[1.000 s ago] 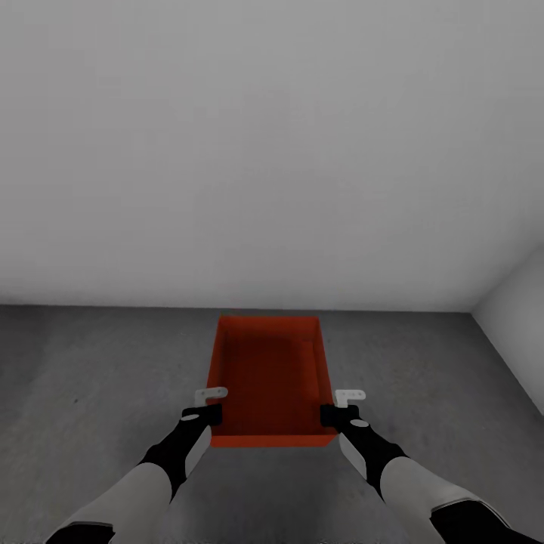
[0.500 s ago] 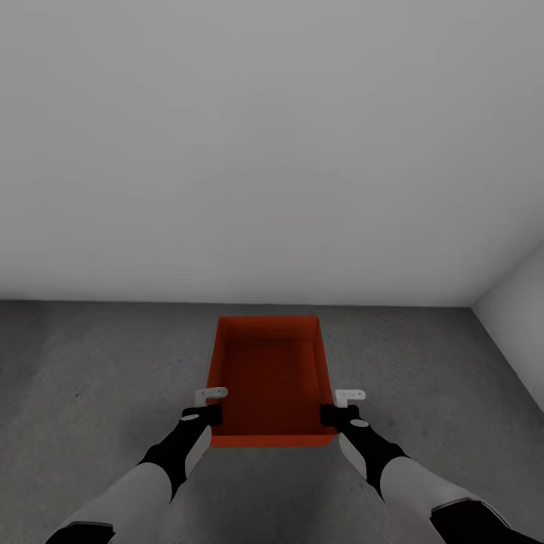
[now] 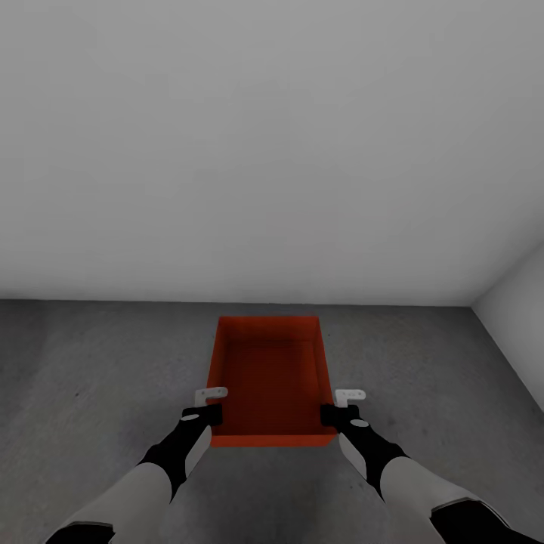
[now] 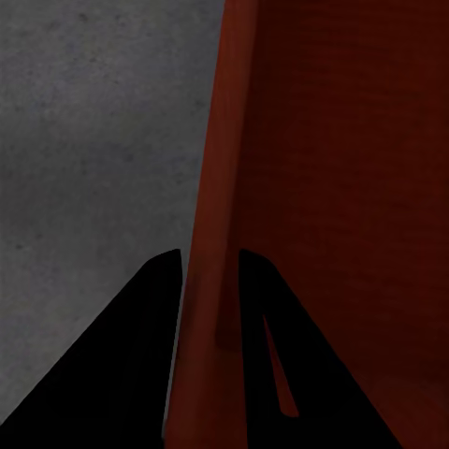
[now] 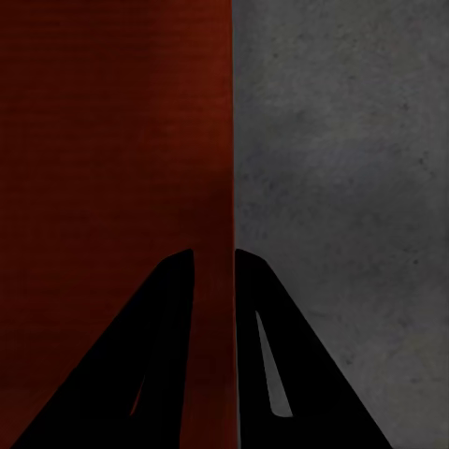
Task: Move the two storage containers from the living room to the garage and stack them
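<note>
One orange-red storage container (image 3: 268, 378), open-topped and empty, is in front of me over the dark grey concrete floor (image 3: 98, 378) of the garage. My left gripper (image 3: 210, 414) is shut on its left wall near the front corner, and my right gripper (image 3: 329, 414) is shut on its right wall. In the left wrist view, the left gripper (image 4: 210, 257) has its black fingers on either side of the thin red wall (image 4: 327, 187). The right gripper (image 5: 214, 253) pinches the other wall (image 5: 112, 140) the same way. I cannot tell whether the bin touches the floor.
A plain white-grey wall (image 3: 272, 151) rises just beyond the container. A second wall (image 3: 521, 332) meets it at the right, forming a corner. Bare concrete (image 5: 346, 140) stretches to the left and right of the bin.
The line where wall meets floor has moved slightly up the picture since a second ago, a small shift of the view. Both grippers keep the same hold on the container.
</note>
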Controlling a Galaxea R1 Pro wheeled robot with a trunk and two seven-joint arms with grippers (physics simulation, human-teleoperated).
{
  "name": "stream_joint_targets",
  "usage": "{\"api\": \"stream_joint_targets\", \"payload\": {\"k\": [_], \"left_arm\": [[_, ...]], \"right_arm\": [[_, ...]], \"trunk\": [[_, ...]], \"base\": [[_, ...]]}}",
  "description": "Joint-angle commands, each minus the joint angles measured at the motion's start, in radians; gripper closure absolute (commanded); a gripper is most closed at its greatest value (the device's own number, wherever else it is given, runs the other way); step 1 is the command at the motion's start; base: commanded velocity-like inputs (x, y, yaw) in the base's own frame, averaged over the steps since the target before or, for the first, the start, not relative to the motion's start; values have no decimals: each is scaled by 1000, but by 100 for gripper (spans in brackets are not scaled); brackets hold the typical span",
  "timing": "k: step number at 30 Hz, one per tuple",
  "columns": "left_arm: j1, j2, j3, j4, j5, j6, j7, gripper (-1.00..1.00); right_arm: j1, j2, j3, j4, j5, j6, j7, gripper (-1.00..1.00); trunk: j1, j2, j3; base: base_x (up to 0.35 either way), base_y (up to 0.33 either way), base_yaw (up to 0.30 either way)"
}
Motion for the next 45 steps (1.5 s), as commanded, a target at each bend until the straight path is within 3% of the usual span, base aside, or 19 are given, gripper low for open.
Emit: {"api": "stream_joint_targets", "payload": {"k": [1,45], "left_arm": [[-1,35,18,-6,-18,-6,41,100],[-1,33,18,-7,-18,-6,41,100]], "right_arm": [[0,-6,-15,3,-12,-4,-8,100],[0,-5,-14,4,-12,-5,-8,100]], "trunk": [[0,-2,-1],[0,-2,-1]], "base": [[0,0,0],[0,0,0]]}}
